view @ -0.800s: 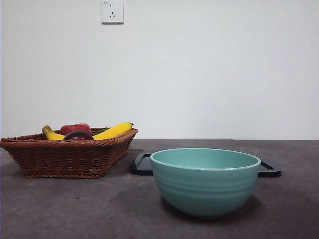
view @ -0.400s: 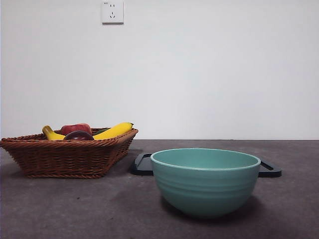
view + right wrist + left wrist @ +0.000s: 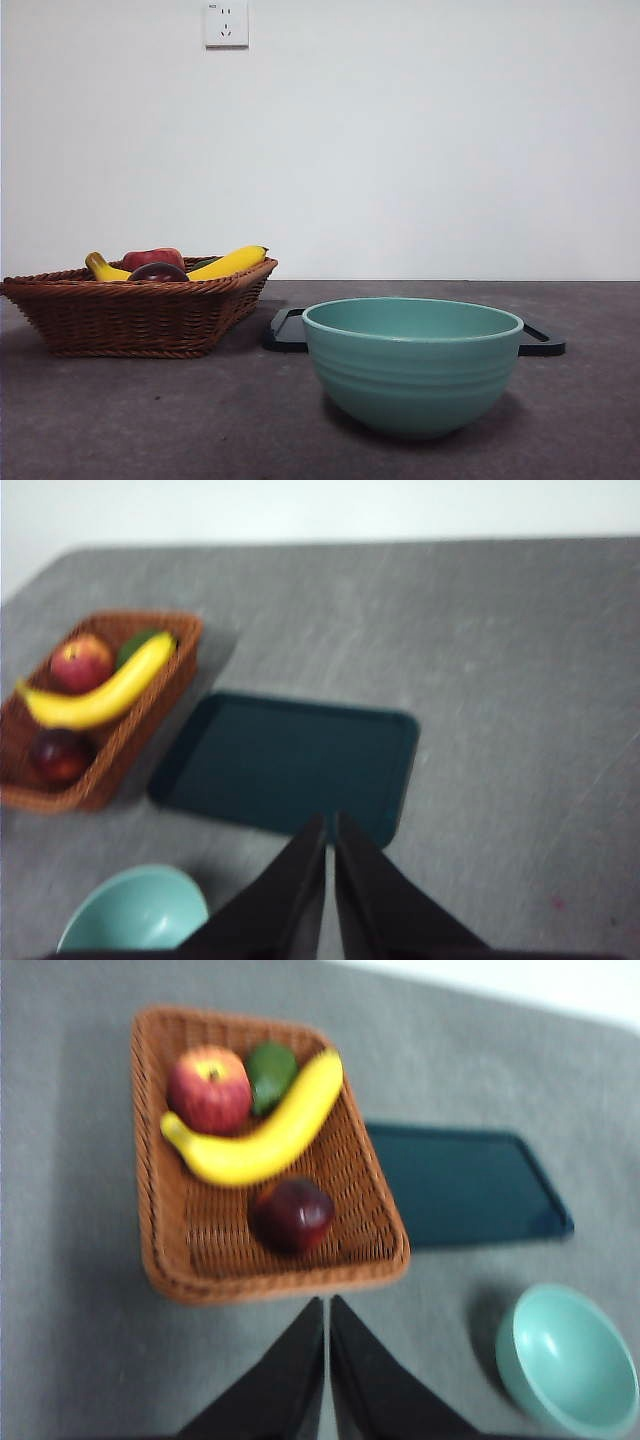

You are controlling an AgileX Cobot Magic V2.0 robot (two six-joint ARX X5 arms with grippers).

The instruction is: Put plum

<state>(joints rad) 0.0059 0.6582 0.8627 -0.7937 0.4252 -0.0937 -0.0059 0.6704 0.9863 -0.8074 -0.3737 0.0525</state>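
Pincer (image 3: 327, 1305) above grey table (image 3: 80, 1360)

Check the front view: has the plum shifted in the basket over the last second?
No. The plum sits at the same spot behind the basket rim, between the banana ends, as before.

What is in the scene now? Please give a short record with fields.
plum: in basket, beside banana
other fruit: red apple, green fruit
basket: wicker, left of tray
tray: dark, flat, behind bowl
bowl: teal, nothing seen inside
left gripper: shut, above table near basket
right gripper: shut, above tray edge
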